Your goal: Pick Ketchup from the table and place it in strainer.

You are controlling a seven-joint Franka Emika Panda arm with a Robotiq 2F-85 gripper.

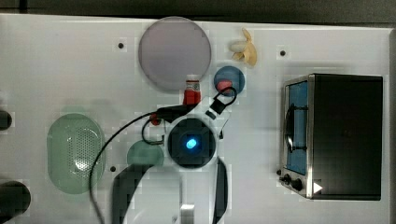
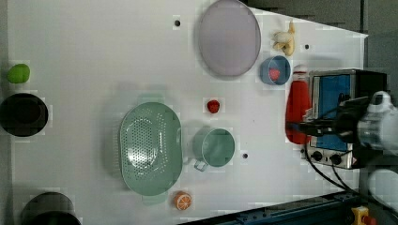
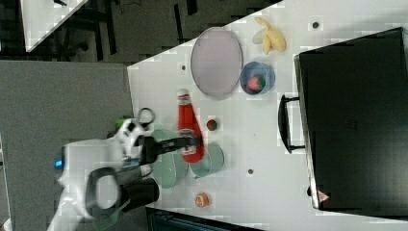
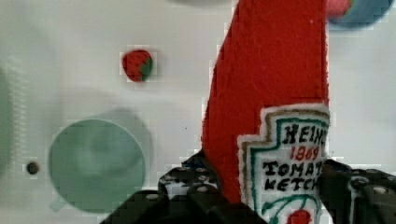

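Observation:
The Ketchup [image 4: 266, 84], a red bottle with a white cap and a Heinz label, is clamped between my gripper's black fingers [image 4: 187, 182] at its label end. My gripper [image 2: 300, 127] is shut on it and holds it off the table, cap pointing away from the arm. In the top view the Ketchup [image 1: 192, 91] pokes out from under the wrist, just below the plate. The strainer [image 2: 150, 147], a pale green oval basket with a perforated middle, lies at the top view's left [image 1: 74, 151], well apart from the bottle. In the right view the Ketchup [image 3: 188, 122] hangs over the green cup.
A green cup [image 2: 213, 147] stands beside the strainer, a small strawberry [image 2: 213, 106] near it, an orange [image 2: 183, 200] at the table edge. A grey-lilac plate [image 1: 174, 52], a blue bowl [image 1: 229, 79], a banana [image 1: 245, 46] and a toaster oven [image 1: 336, 135] occupy the rest.

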